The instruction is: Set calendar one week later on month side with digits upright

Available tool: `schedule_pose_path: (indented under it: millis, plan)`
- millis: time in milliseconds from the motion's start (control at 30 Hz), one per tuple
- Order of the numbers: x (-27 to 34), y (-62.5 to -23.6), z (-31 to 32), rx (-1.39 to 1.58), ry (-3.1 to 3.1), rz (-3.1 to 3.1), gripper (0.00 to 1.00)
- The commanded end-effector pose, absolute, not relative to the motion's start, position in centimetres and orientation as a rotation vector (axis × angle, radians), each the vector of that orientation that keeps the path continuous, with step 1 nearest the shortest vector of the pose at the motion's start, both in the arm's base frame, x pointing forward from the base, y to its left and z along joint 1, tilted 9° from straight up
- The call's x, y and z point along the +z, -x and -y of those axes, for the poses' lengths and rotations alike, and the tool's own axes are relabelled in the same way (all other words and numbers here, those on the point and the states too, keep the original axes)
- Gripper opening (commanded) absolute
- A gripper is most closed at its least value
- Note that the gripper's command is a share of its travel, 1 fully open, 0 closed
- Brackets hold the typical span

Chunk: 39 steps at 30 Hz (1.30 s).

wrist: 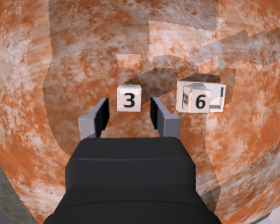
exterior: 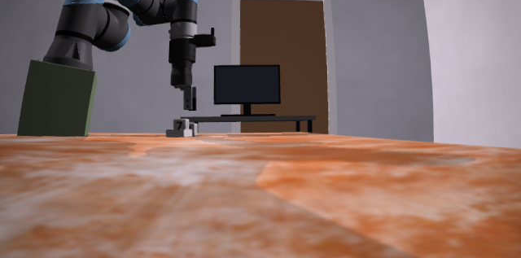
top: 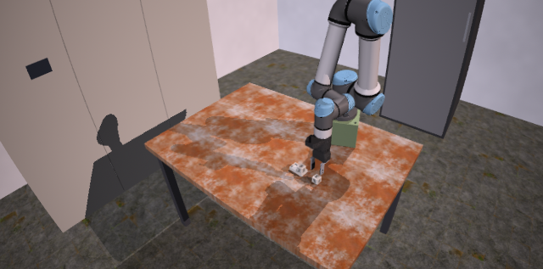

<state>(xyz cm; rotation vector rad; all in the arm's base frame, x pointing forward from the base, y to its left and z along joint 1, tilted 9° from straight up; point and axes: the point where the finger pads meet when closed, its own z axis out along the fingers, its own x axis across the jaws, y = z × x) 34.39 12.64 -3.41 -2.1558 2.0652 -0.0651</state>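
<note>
My gripper [top: 317,170] [exterior: 190,108] [wrist: 129,107] is open and empty, with its fingers above the loose cube. That white cube [top: 316,179] [wrist: 129,98] stands flat on the table beside the tray, with a 3 on its upper face; in the exterior view it is partly hidden behind the tray. The white tray [top: 293,170] [exterior: 172,133] [wrist: 180,95] lies on the table. One cube [top: 301,167] [exterior: 180,124] [wrist: 199,100] is in it, with a 6 on top and a 7 facing the exterior camera. The month's name is not readable.
The orange and white table [top: 204,150] [exterior: 122,193] carries the arm's green base block [top: 344,134] [exterior: 54,101] behind the gripper. A monitor [exterior: 247,85] stands on a separate dark desk in the background. Shadows of the arm fall across the table.
</note>
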Motion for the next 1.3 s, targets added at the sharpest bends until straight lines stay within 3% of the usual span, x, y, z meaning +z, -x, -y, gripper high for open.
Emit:
schedule_pose_path:
  millis: [0, 833, 867, 1267]
  plan:
    - [-2.3, -34.3, -12.6, -0.066, 2.155, -2.065, 0.90]
    - [-0.1, -33.9, -12.4, -0.066, 2.155, -2.065, 0.90]
    - [-0.1, -33.9, -12.4, -0.066, 2.155, -2.065, 1.00]
    - [-0.1, -33.9, -12.4, -0.066, 2.155, -2.065, 1.00]
